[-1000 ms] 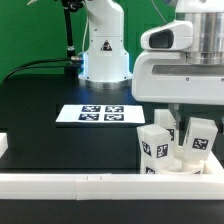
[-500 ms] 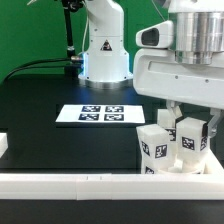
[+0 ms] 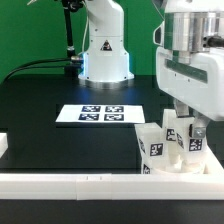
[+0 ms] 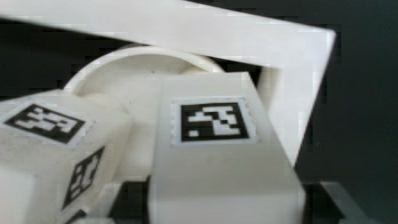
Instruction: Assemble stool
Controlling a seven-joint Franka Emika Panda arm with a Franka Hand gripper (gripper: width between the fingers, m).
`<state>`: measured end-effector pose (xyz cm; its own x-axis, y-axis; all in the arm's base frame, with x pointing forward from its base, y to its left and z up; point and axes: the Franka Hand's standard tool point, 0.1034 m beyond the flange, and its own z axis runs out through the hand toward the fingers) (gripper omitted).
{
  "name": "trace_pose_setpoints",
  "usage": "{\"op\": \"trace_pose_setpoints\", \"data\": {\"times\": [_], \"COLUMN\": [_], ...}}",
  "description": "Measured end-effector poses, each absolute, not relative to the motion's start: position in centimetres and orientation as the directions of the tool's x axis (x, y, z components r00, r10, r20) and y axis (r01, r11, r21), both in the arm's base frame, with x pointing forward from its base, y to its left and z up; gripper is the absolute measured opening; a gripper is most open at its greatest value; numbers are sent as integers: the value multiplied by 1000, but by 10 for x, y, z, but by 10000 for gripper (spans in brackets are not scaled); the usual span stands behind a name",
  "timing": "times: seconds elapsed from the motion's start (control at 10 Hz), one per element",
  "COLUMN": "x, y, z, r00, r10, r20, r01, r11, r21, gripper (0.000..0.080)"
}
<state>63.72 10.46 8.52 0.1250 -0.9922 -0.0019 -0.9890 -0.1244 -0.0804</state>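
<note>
The gripper reaches down over the stool parts at the exterior view's right, its fingers pinching the upper end of 1 tagged leg. In the wrist view that leg fills the middle of the picture, its black-and-white tag facing the camera, with a dark fingertip showing at each lower corner. A 2nd leg stands just beside it, toward the exterior view's left, and also shows in the wrist view with tags on 2 faces. Behind both legs the curved rim of the round seat is visible. The parts sit against the white border rail along the near edge of the black table. The marker board lies flat, well apart from the legs, in front of the arm's base.
</note>
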Motion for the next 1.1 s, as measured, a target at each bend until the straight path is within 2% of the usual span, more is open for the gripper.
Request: {"op": "trace_pose_setpoints", "data": {"times": [0.3,0.5,0.6,0.7,0.9,1.1], "x": [636,640,641,642,645,641], "y": [105,97,97,104,118,122], "z": [85,85,84,84,86,86], "r00": [0,-208,-393,-436,-482,-406], "r10": [-1000,-976,-917,-896,-868,-910], "r20": [-14,-60,-72,-86,-114,-88], "r01": [-997,-977,-918,-897,-864,-902], "r11": [1,211,396,440,493,414], "r21": [-75,-43,-30,-34,-98,-120], "gripper": [338,338,338,338,338,338]}}
